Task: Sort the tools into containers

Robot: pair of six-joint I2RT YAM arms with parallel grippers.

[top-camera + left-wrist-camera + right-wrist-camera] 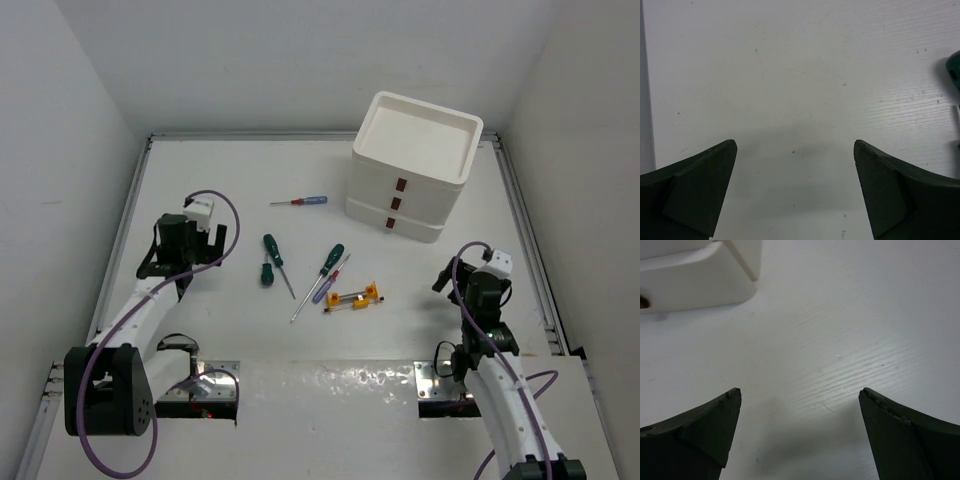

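Sorting is judged not begun: screwdrivers (270,250) and yellow tool (355,297) are seen scattered on the table (200,180), apart from the shut white drawers (400,205), and fingers (695,190) of left gripper (795,150) and right gripper (800,392) are spread wide, nothing held.

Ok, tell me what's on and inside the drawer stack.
The drawer stack has a rimmed top tray that looks bare. Its three drawers are shut, so their contents cannot be seen.

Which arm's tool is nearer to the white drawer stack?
Right. The right tool sits open just off the near side of the drawer stack; the left tool is far across the table, beyond the screwdrivers.
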